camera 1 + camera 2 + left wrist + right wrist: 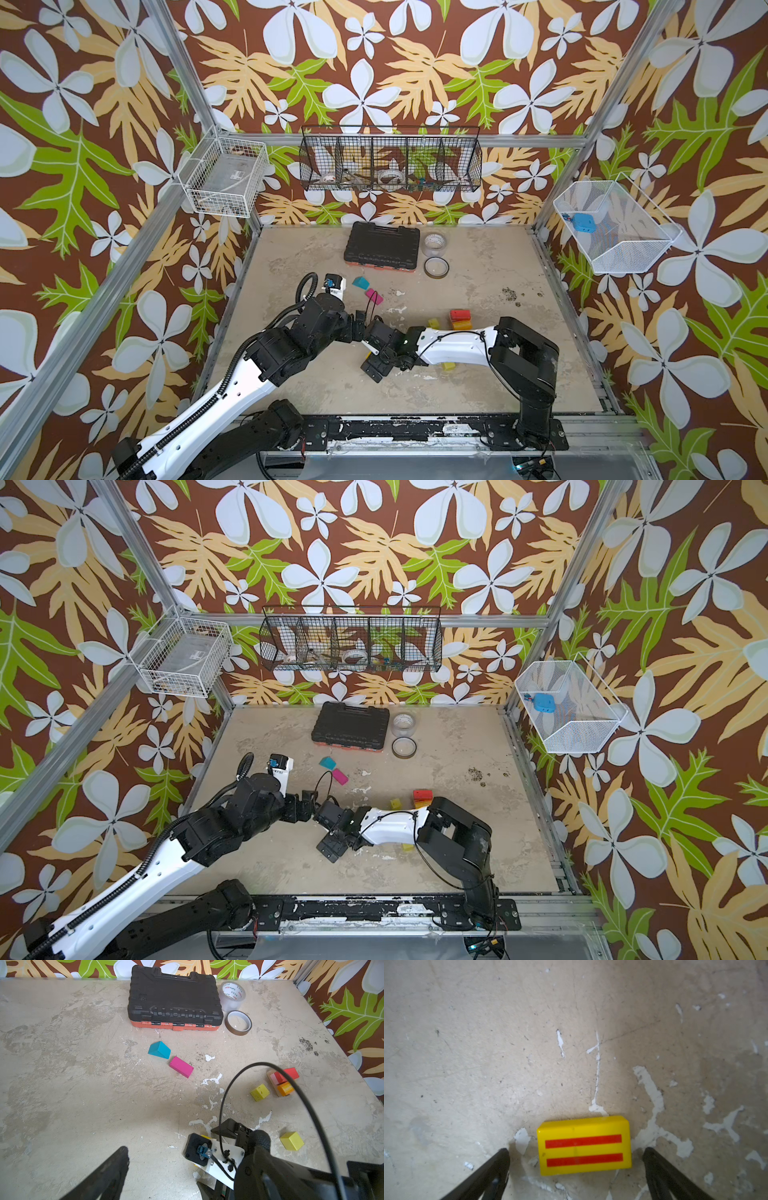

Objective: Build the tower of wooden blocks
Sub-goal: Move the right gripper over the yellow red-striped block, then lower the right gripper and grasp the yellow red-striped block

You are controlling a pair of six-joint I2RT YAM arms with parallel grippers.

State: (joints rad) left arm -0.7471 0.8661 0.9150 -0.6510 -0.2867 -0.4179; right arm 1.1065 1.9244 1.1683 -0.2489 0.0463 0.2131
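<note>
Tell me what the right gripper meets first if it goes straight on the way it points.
The right gripper would likely meet the striped yellow block, lying between its open fingers; the fingers may pass beside it to the table.

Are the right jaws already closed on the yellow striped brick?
No: the right wrist view shows the yellow striped brick flat on the table, with bare surface between it and each open jaw.

Bright even light, soft shadows beneath arms, wide-angle edge distortion, slight softness
</note>
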